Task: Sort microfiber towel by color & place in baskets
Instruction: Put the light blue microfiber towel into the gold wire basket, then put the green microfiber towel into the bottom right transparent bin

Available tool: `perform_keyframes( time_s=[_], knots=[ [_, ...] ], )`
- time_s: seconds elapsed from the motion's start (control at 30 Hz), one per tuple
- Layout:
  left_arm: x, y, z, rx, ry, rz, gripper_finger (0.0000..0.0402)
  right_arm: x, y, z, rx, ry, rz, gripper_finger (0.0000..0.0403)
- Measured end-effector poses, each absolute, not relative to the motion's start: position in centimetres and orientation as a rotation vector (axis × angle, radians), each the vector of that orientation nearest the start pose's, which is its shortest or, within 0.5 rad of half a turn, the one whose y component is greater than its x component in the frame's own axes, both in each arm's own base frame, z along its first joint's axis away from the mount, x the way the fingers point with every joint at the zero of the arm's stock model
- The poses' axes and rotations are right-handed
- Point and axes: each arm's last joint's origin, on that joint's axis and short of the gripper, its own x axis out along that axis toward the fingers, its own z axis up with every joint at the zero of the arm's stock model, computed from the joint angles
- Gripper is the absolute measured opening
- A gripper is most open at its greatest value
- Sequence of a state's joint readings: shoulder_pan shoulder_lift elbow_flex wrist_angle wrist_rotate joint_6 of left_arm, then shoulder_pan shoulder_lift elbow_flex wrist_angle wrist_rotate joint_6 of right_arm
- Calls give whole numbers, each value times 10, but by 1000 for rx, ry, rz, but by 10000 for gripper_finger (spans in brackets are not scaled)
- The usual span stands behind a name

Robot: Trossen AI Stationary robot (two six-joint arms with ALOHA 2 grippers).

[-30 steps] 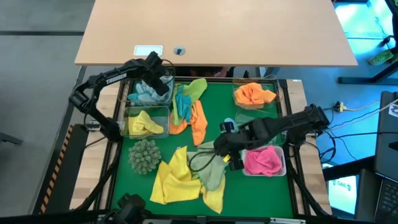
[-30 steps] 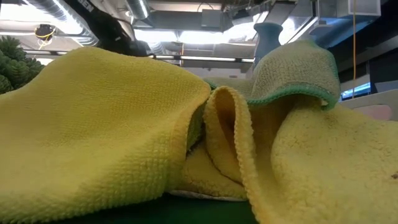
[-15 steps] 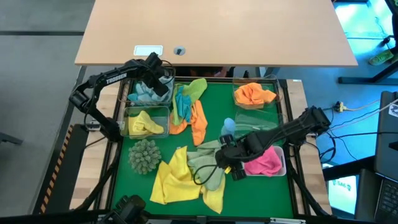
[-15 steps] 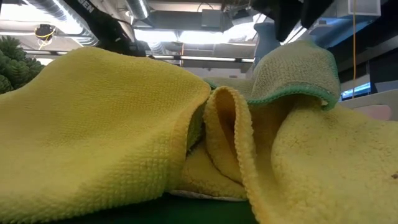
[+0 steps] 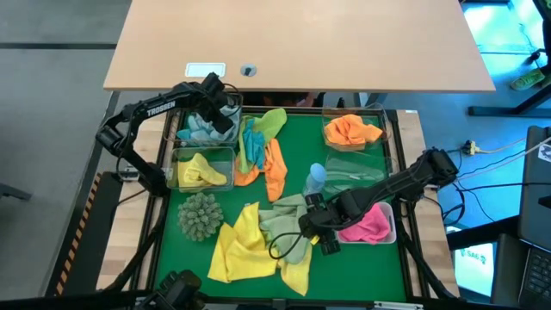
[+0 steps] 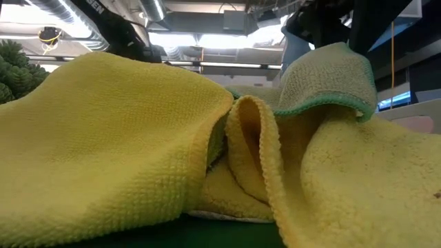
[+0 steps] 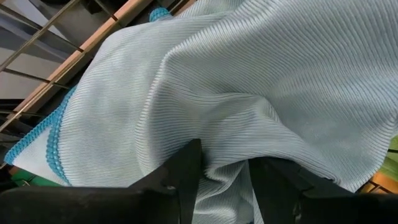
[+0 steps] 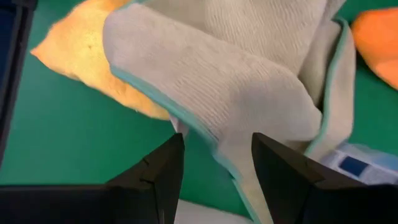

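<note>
The left gripper (image 5: 217,110) hangs over the wire basket (image 5: 178,138) at the mat's far-left corner, fingers (image 7: 180,180) parted above the light blue towel (image 7: 249,93) lying in it. Right of the yellow towels (image 5: 245,250), the right gripper (image 5: 303,226) straddles the light green towel (image 8: 211,81) with its fingers spread, just beside the white basket (image 5: 393,232) holding a pink towel (image 5: 366,224).

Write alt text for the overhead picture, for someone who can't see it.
Two dark robot arms work over a green mat strewn with coloured towels. The right gripper reaches down onto a light green towel beside yellow towels; the left gripper sits over a basket of light blue towels.
</note>
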State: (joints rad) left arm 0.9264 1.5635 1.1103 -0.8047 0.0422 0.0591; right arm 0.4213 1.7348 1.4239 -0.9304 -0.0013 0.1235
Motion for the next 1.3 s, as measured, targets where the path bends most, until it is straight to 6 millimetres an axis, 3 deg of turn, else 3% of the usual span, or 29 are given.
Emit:
perform_keyframes(
  time_s=[0.27,0.57,0.83,1.07,1.3],
  knots=[
    [178,234,222,-569,1159,702,130,318,142,253,-154,1208,279,173],
    [178,233,224,-566,1152,700,130,318,142,253,-151,1209,286,16],
    [167,219,255,-515,1064,722,130,318,141,257,-143,1195,285,7],
    [151,197,287,-465,972,741,130,314,139,305,-122,1090,297,5],
    [136,177,314,-411,864,764,130,297,129,378,-153,911,254,4]
  ],
)
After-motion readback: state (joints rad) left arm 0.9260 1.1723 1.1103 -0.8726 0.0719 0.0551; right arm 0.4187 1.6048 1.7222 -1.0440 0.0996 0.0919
